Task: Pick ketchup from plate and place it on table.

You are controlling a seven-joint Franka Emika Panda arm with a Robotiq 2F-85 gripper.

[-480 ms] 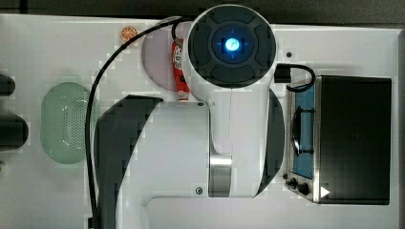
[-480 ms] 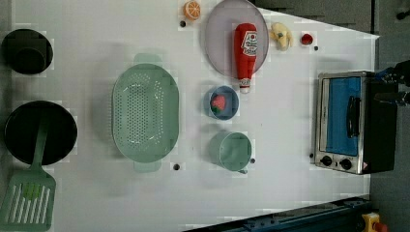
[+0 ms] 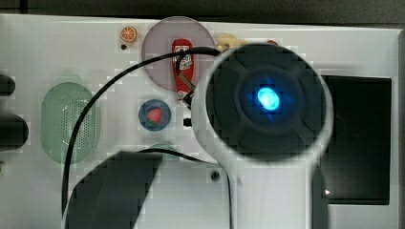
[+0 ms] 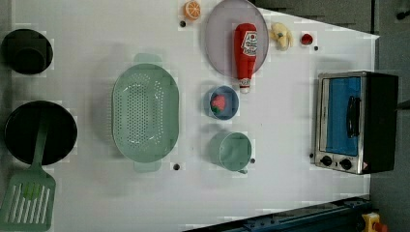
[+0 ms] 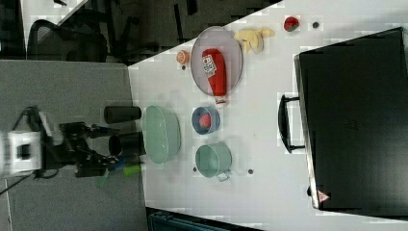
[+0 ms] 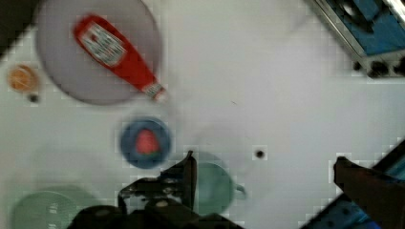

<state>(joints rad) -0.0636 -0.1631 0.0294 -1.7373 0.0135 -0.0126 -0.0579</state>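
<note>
Tool wide open above table

This looks like a robotics lab staged as a toy kitchen: a broad white desk carries a black and steel toaster oven and a mint-green perforated plastic basket, with black office chairs on grey carpet beside it.

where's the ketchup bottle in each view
Top view: ketchup on the plate, upper middle.
Left view: ketchup top centre, cap toward the blue bowl.
Right view: ketchup upper middle.
Wrist view: ketchup lying diagonally.
Shared landmark: the blue bowl beside the cap.
</note>
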